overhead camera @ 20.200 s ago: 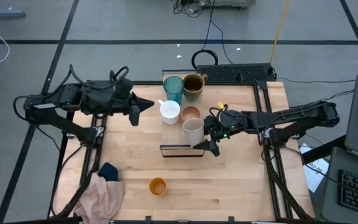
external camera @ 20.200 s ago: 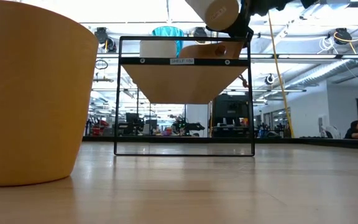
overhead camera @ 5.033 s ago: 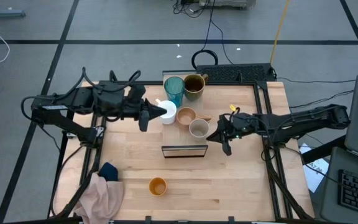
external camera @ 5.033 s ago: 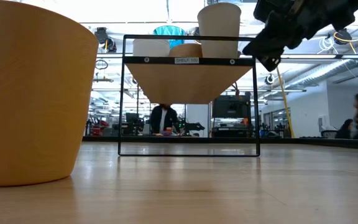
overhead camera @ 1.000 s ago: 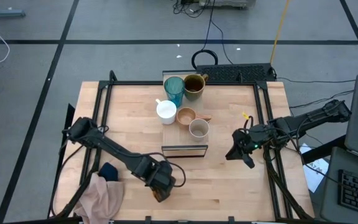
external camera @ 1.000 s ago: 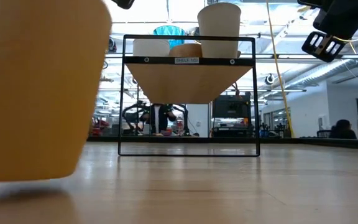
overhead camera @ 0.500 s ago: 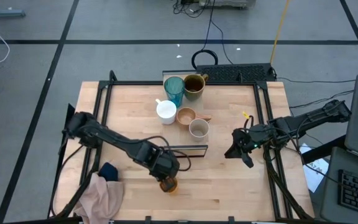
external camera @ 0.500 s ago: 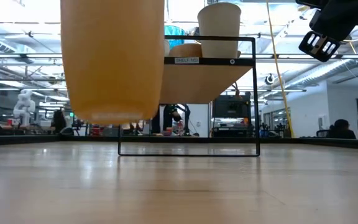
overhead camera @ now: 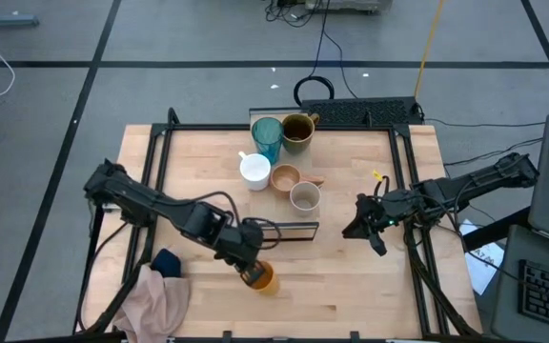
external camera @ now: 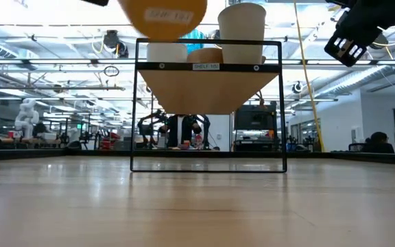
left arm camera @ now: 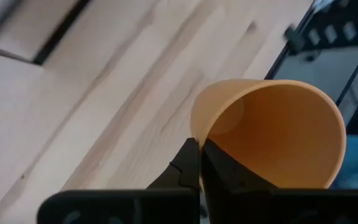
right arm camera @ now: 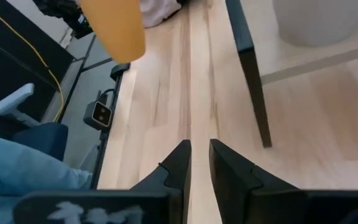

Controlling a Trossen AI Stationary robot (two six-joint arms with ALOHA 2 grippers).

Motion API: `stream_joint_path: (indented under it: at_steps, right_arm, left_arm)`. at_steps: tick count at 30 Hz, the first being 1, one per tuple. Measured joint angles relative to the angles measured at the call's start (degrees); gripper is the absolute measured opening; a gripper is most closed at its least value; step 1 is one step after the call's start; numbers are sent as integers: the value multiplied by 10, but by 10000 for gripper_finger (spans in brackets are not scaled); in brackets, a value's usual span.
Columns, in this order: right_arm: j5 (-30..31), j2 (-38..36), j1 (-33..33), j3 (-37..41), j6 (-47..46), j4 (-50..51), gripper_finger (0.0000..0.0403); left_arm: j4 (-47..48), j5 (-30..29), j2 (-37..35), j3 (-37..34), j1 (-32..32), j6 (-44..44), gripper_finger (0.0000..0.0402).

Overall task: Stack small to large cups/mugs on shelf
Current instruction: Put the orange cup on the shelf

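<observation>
- While the small orange cup [overhead camera: 259,277] is hanging clear of the tabletop [overhead camera: 351,295], just in front of the shelf [overhead camera: 284,229], the left gripper [overhead camera: 253,270] is pinching its rim, one finger inside the wall and one outside, so the cup is tilting from that single pinch.
- Since the hold is only on a thin rim, the carry is probably calling for a slow, level swing, with the cup's base [external camera: 166,15] leading onto the shelf top.
- Judging by the row, the free place is at the front left of the shelf, just beside the small beige cup [overhead camera: 304,197]; lowering straight down there should be keeping the orange cup from knocking it.
- Releasing only once the base is resting flat looks wise, as a tilted cup could be rolling off the plank.
- Seen up close, the orange cup is looking smooth and matte, thin-walled, tapering toward its base, with no handle.
- Behind the beige cup on the shelf are sitting the wooden cup [overhead camera: 286,176] with its side handle, the glossy white mug [overhead camera: 254,170], the see-through teal tumbler [overhead camera: 266,136] and the dark mug [overhead camera: 296,128].
- Off to the shelf's right, the right gripper [overhead camera: 362,229] is waiting above the table, its fingers nearly together on nothing.
</observation>
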State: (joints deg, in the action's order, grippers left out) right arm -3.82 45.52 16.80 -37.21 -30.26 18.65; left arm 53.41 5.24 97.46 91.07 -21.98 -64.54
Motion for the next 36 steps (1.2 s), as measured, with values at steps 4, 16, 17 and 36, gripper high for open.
stream_joint_path:
  at_steps: [4, 16, 17, 36]
  right_arm:
    - [20, 0, 0, 0, 12, -4, 50]
    - [25, 0, 0, 0, 25, -4, 50]
    - [26, 0, 0, 0, 27, -4, 50]
    - [41, 0, 0, 0, 29, -9, 50]
  left_arm:
    - [-6, -40, -33, 0, 1, -20, 0]
    - [-2, -43, -81, 0, -7, -65, 0]
    - [-2, -50, -85, 0, -5, -67, 0]
    - [136, -100, -96, 140, 95, 32, 0]
